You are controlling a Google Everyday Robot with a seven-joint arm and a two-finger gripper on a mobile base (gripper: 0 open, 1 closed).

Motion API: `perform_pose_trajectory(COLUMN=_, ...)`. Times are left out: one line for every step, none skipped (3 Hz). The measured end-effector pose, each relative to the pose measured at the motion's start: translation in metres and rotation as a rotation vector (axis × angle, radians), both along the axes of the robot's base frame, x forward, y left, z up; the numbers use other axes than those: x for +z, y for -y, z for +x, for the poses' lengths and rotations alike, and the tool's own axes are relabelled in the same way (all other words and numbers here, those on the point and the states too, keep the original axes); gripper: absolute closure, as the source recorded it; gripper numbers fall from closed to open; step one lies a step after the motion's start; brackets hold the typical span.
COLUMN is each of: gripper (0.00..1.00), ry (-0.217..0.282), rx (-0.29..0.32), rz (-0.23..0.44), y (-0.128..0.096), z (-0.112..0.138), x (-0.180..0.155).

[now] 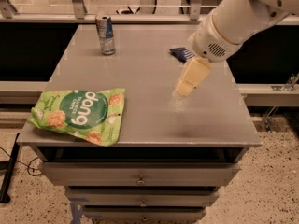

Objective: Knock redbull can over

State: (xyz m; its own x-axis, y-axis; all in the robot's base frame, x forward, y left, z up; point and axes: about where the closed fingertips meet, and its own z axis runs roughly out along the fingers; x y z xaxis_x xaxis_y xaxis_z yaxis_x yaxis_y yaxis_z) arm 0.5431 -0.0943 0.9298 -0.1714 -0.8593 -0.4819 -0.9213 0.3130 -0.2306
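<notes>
- The cream-coloured two-finger gripper (182,90) hangs above the right middle of the tabletop, tilted so that its tip points down and to the left of the view. Its fingers (192,74) are open but look like one tapered block with no gap showing, and they hold nothing.
- The tip hovers well above the surface. A faint pale reflection sits on the table right under it.
- The redbull can (105,34), a small slim metal drink can with a blue and silver body and a silver top, stands upright near the far left corner of the table. It is well apart from the fingertips, away to the left and further back in the view.
- Bare table surface lies between the fingertips and the can, with nothing in the path.
- A flat dark-blue wrapped packet (180,53) lies just behind the gripper, toward the far right of the table. Its right part is hidden by the round white wrist housing (216,41).
- The thick white robot arm (250,10) comes in from the upper right corner of the view.
- A large green snack bag with white lettering (79,115) lies flat at the near left corner, its edge hanging slightly over the rim, far from both can and gripper.
- All of it rests on a grey square-topped table (140,73) with grey drawers (140,174) beneath its front edge.
</notes>
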Motion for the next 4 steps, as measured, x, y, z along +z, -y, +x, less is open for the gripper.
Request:
perform_pose_trajectory(gripper=0.00, ry=0.028, rx=-0.015, rz=0.052, y=-0.008, z=0.012, x=-0.006)
perform_pose_trajectory(gripper=0.00, ry=0.075, rx=-0.059, rz=0.216, y=-0.026, z=0.057, x=-0.018)
perform_pose_trajectory(gripper=0.00, ry=0.127, rx=-0.091, rz=0.402, y=-0.051, z=0.114, x=-0.022)
perform_pose_trajectory(gripper=0.00, ry=0.174, rx=-0.091, rz=0.547, y=-0.081, z=0.161, x=-0.015)
